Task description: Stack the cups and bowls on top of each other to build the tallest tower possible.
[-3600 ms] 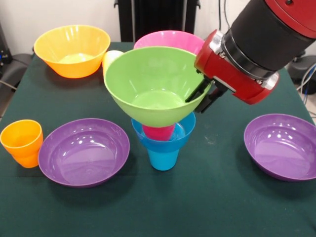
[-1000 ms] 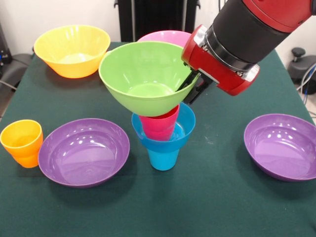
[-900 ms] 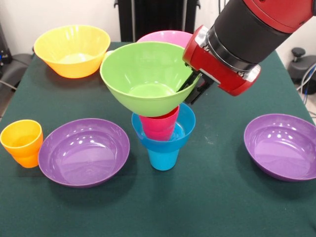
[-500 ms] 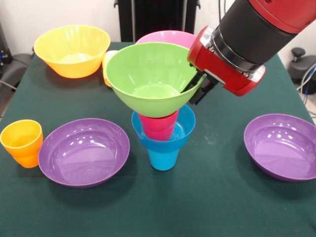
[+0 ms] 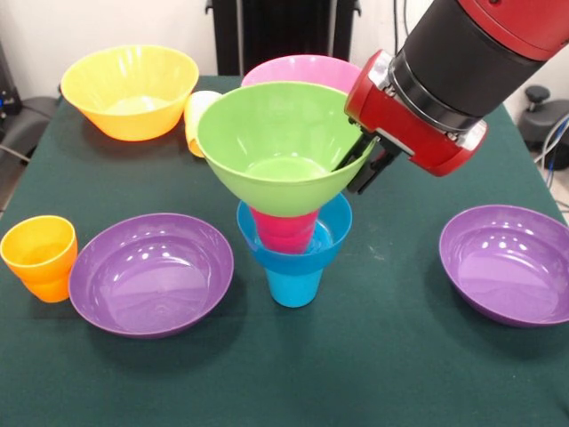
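Observation:
The tower stands mid-table in the front view: a blue cup (image 5: 294,284), a small blue bowl (image 5: 331,233) on it, a red cup (image 5: 286,230) in that bowl, and a lime green bowl (image 5: 280,147) on top. My gripper (image 5: 360,169) is shut on the green bowl's right rim, one finger inside and one outside. The green bowl sits level on or just above the red cup. An orange cup (image 5: 40,256) stands at the left edge. A yellow cup (image 5: 195,119) lies on its side behind the green bowl.
Two wide purple bowls sit on the green cloth, one left of the tower (image 5: 151,271) and one at the right (image 5: 508,262). An orange-yellow bowl (image 5: 130,89) is at the far left and a pink bowl (image 5: 307,71) is behind the tower.
The green bowl had been lifted and tilted to the left off the red cup. It has since moved right and down and now sits level over the red cup.

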